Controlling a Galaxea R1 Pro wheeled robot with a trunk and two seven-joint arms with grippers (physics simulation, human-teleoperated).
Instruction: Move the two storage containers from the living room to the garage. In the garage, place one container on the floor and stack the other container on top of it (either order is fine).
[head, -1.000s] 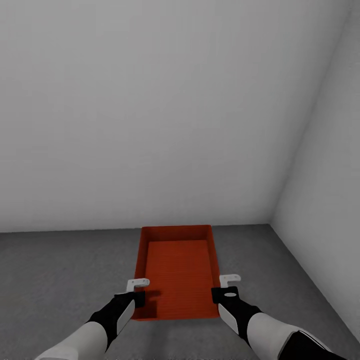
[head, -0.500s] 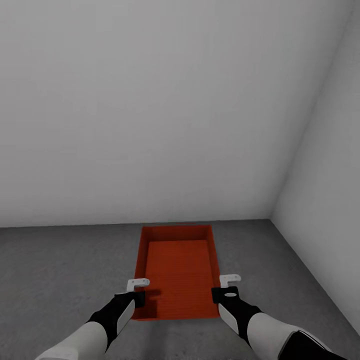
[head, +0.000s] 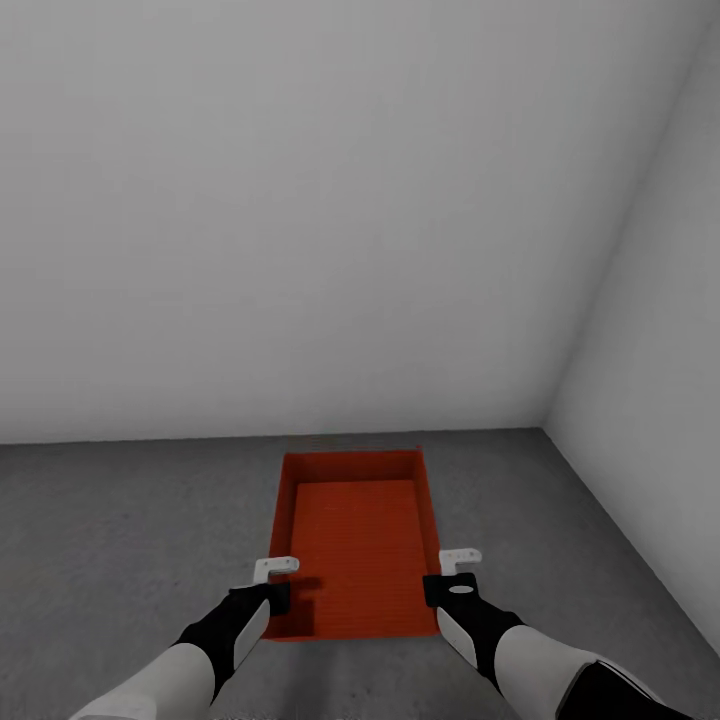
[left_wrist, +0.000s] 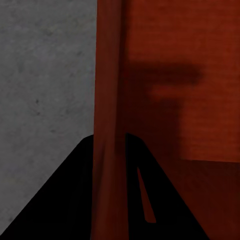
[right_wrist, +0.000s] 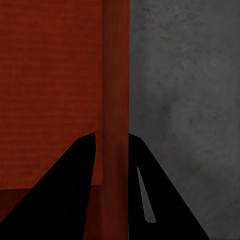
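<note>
One orange-red storage container (head: 355, 540), open-topped and empty, lies lengthwise ahead of me over the garage's dark grey floor (head: 120, 540). My left gripper (head: 275, 598) is shut on its left wall near the front corner, and my right gripper (head: 437, 590) is shut on its right wall opposite. In the left wrist view the thin orange wall (left_wrist: 109, 100) runs between the black fingers (left_wrist: 65, 200). The right wrist view has the other wall (right_wrist: 116, 75) clamped between its fingers (right_wrist: 60, 195). I cannot tell whether the container's base touches the floor.
A plain white-grey back wall (head: 300, 200) rises just beyond the container's far end. A side wall (head: 660, 350) meets it in a corner at the right. Bare floor stretches to the left and to the right of the container.
The line where the back wall meets the floor has risen in the picture and more floor shows beyond the container, so the camera has moved. Both grippers and the container keep their places in the picture.
</note>
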